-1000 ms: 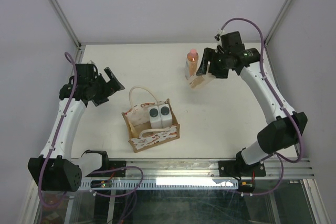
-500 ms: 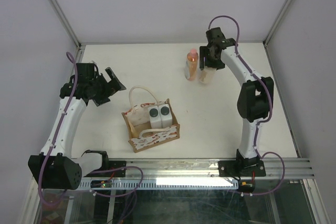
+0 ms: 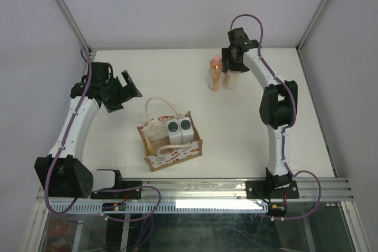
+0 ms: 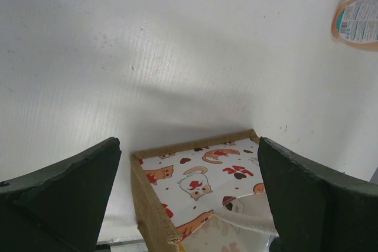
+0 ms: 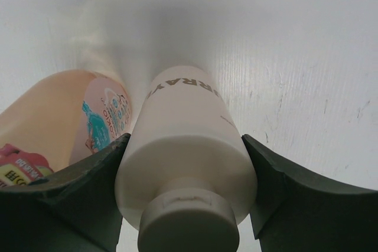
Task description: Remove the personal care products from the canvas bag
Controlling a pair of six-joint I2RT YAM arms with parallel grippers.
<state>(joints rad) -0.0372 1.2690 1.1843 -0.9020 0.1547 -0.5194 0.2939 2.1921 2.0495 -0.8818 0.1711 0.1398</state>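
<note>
Right gripper [image 5: 183, 141] is out at the far side of the table [image 3: 307, 140], and its two fingers are pressed against both sides of the beige bottle [image 5: 188, 116]: clamped on it, no gap showing on either flank. The bottle stands upright with its beige cap toward the wrist camera; whether its base rests on the table cannot be told. Just beside it, on the robot's left, stands the orange bottle [image 3: 216, 78], pink cap [image 3: 217, 61] up, the two very close together. Both are well apart from the canvas bag [image 3: 177, 156], which sits at the front of the table, left of the middle, rope handles [image 3: 155, 103] up and arching toward the far-left side. Inside the bag, two white bottles [image 3: 173, 127] and [image 3: 185, 125] stand side by side, dark grey caps up, in the right half of the opening. Left gripper [image 3: 126, 88] hangs above the table to the far left of the bag, fingers spread wide apart, nothing between them, and its wrist camera looks down on a corner of the bag's patterned panel
</note>
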